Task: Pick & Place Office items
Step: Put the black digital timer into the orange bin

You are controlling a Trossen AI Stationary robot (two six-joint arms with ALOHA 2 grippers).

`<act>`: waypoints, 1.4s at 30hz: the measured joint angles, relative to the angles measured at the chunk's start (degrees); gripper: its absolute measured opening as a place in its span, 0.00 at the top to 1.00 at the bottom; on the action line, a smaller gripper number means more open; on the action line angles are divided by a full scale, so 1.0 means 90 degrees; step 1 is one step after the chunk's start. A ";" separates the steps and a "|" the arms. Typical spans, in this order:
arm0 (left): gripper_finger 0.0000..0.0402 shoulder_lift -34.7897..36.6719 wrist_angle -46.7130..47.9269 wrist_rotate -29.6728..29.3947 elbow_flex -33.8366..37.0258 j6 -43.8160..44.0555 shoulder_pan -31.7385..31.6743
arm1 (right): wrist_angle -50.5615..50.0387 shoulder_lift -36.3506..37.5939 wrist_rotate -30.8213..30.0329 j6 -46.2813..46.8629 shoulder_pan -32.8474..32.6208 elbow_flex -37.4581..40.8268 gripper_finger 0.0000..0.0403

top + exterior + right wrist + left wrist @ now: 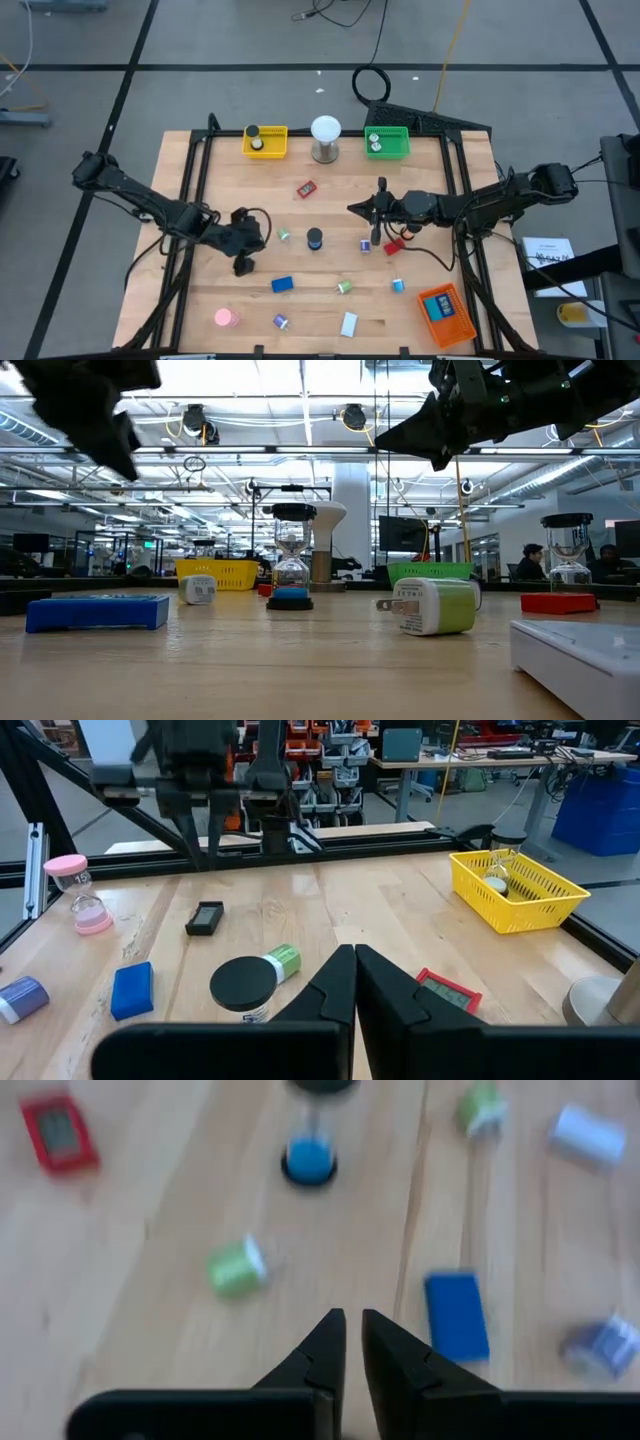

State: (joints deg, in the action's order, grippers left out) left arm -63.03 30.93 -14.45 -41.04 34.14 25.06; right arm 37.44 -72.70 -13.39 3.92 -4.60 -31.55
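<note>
A: High view. Left claw point(243, 266) hangs over the wooden surface point(200, 290), fingers nearly together, nothing betw. them. Right claw point(378, 235) sits mid-surface, pressed together, also empty. Items lie scattered: blue block point(282, 285), pink-capped timer point(225, 318), red timer point(305, 188), black-capped hourglass point(314, 239), green roll point(344, 287), white block point(348, 323).

B: And the trays?

A: Yellow tray point(265, 141) and green tray point(387, 143) at the far edge, each w/ something small inside; orange tray point(444, 313) near the right front corner.

B: Low view?

A: Both arms show as dark shapes overhead, clear of the surface. Blue block point(97, 611) near left, hourglass point(291, 560) mid, a green-and-white plug-like item point(430, 605) in front.

B: Left wrist view?

A: Fingers point(318, 1355) a narrow slit apart. Blue block point(456, 1316) just beside them, green roll point(236, 1267) ahead, hourglass point(309, 1158) farther.

B: Right wrist view?

A: Fingers point(335, 985) closed flat. Black cap point(243, 983) w/ green roll behind it, red timer point(449, 990) near, yellow tray point(517, 895) beyond.

B: Step in hand?

A: Prob. approach, pre-grasp: nothing held. Next move, by judgement: left claw must spread, drop over the blue block, then pinch its short sides.
</note>
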 joint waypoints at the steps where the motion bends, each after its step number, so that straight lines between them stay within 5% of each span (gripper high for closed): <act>1: 0.87 -0.0040 0.0150 0.0004 0.0000 0.0134 0.0058 | 0.0000 0.0000 0.0000 0.0000 0.0000 0.0000 1.00; 15: 0.44 -0.1392 0.0541 0.0293 0.0000 0.0249 0.0971 | -0.0048 -0.0001 0.0002 0.0061 0.0000 0.0000 1.00; 23: 0.30 -0.1899 0.0920 0.0318 0.0000 0.0663 0.1464 | -0.0075 -0.0001 0.0002 0.0062 0.0000 0.0002 1.00; 32: 0.30 -0.1916 0.0977 0.0222 0.0444 0.1325 0.1746 | -0.0094 0.0000 0.0002 0.0155 0.0000 0.0002 1.00; 42: 0.45 -0.1889 0.0209 0.0294 0.0952 0.1641 0.1864 | -0.0091 0.0000 0.0002 0.0141 0.0000 0.0002 1.00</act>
State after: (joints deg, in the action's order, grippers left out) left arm -80.03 32.81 -11.80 -32.47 48.91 41.84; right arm 36.62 -72.70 -13.37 5.19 -4.60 -31.53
